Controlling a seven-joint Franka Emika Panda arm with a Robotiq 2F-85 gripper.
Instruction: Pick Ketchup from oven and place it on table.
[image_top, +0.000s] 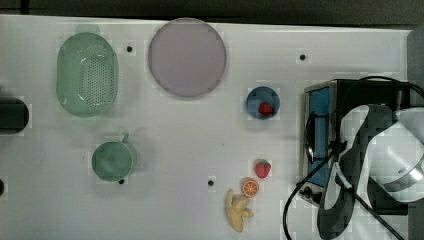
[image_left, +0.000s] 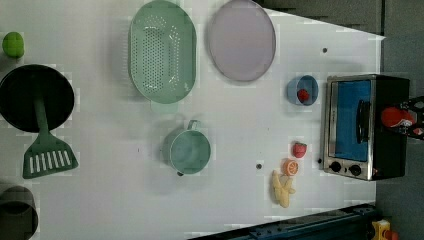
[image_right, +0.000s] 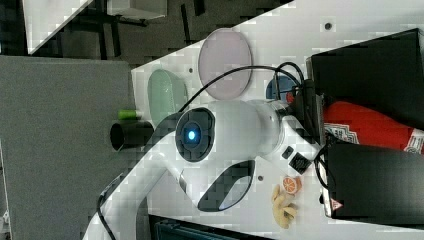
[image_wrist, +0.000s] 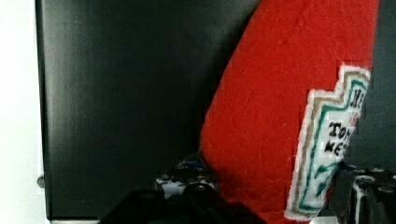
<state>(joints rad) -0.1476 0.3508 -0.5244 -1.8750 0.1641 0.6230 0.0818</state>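
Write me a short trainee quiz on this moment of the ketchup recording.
1. True or false: the Ketchup stands inside the oven, behind its glass door.
2. What lies in the blue bowl? A) a lemon B) a strawberry C) a grape
3. Which piece of fruit lies nearest the banana on the table?

Key:
1. False. It lies on its side on the oven's black top.
2. B.
3. The orange slice.
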